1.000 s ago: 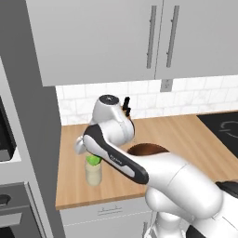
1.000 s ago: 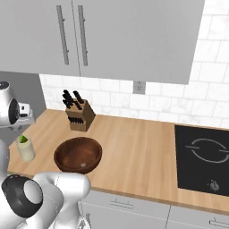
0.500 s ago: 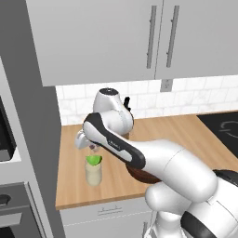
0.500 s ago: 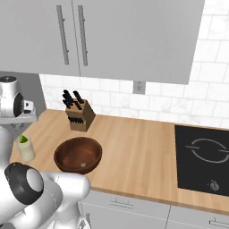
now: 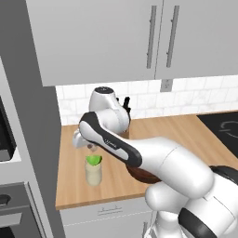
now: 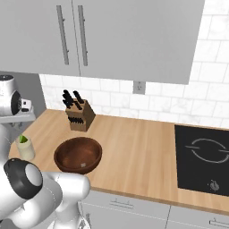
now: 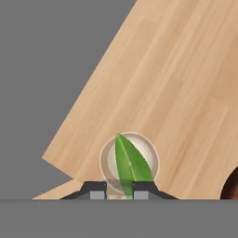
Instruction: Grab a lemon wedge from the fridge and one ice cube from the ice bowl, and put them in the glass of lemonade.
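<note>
Lemon wedge (image 5: 94, 160) sits in the glass (image 5: 93, 174) on the bench (image 6: 134, 152), end effector (image 7: 119, 190) closed on an ice cube just above it, so the wedge looks done; putting the ice cube in remains.

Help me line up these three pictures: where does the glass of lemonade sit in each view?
Left base view: glass of lemonade at lower left, near the counter's left end, lemon wedge in its top.
Right base view: far left edge, left of the ice bowl.
Hand view: bottom centre, seen from above, just above the end effector.
Shared landmark: the green lemon wedge in the glass.
</note>
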Robot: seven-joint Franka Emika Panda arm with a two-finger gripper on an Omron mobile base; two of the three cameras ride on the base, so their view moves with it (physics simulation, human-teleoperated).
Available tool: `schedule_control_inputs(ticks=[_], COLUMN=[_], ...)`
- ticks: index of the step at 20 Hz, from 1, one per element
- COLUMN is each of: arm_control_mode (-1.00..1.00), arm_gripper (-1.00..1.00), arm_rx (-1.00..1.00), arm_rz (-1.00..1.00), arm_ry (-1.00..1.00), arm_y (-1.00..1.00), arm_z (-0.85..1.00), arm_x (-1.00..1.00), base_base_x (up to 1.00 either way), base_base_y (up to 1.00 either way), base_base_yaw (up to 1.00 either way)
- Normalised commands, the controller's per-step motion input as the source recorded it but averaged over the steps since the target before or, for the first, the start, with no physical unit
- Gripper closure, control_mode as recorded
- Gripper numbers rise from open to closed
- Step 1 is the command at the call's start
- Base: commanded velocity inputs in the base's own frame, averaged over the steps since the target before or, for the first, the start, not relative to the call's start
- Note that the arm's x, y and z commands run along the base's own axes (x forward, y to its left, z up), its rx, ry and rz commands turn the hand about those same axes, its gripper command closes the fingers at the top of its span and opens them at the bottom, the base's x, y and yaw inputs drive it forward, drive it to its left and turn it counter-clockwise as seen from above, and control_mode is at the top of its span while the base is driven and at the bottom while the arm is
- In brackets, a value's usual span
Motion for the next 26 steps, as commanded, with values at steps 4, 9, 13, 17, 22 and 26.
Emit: schedule_control_inputs(ticks=[4, 9, 13, 17, 22, 26], arm_control_mode=[-1.0, -1.0, -1.0, -1.0, -1.0, -1.0], arm_gripper=[1.0, 1.0, 1.0, -1.0, -1.0, -1.0], arm_rx=[0.0, 0.0, 0.0, 0.0, 0.0, 0.0], arm_rz=[0.0, 0.0, 0.0, 0.0, 0.0, 0.0], arm_ry=[0.0, 0.0, 0.0, 0.0, 0.0, 0.0], arm_y=[0.0, 0.0, 0.0, 0.0, 0.0, 0.0], arm_z=[-0.16, -0.02, 0.0, 0.0, 0.0, 0.0], arm_x=[0.0, 0.0, 0.0, 0.0, 0.0, 0.0], base_base_x=[0.0, 0.0, 0.0, 0.0, 0.0, 0.0], base_base_y=[0.0, 0.0, 0.0, 0.0, 0.0, 0.0], base_base_yaw=[0.0, 0.0, 0.0, 0.0, 0.0, 0.0])
